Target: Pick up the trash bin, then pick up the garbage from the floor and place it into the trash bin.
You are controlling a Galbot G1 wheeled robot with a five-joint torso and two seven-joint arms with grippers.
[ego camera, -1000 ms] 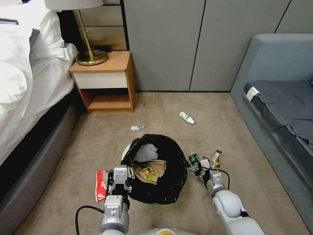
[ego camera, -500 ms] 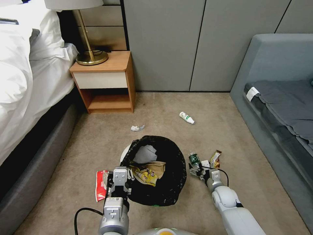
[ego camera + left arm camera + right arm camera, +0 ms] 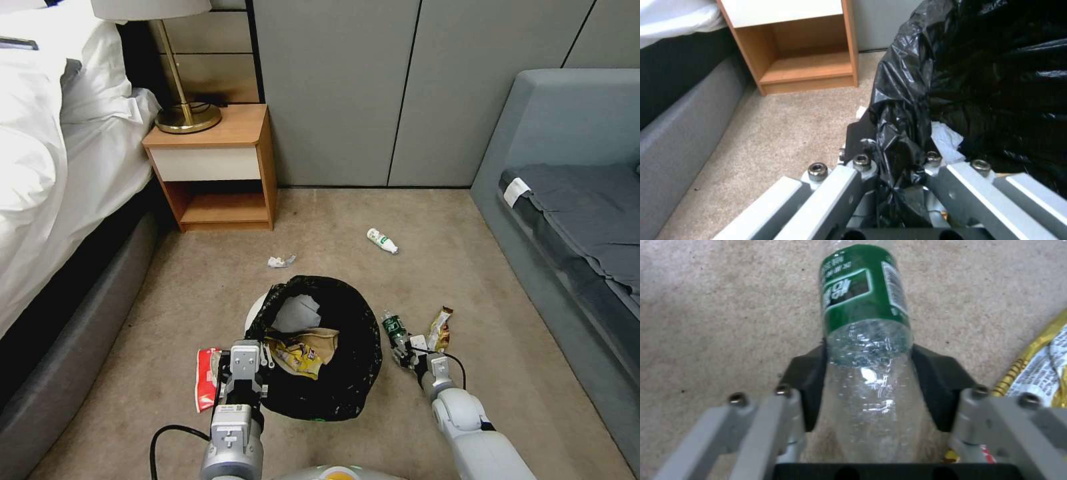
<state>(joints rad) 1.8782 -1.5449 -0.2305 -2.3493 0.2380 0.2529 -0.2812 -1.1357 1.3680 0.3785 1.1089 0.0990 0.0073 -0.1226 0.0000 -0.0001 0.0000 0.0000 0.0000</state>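
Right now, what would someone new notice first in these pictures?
The trash bin, black liner bulging, sits mid-carpet with the left hand clamped on its rim. Just right of it, the right hand is closing on a green-labelled bottle. More litter lies around: a white bottle and a tissue.

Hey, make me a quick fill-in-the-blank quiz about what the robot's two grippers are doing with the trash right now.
1. The right gripper is closing on a clear bottle with a ____ label.
2. The left gripper pinches the rim of the trash bin, lined with a ____ bag.
3. The red packet lies on the ____.

Missing words: green; black; floor
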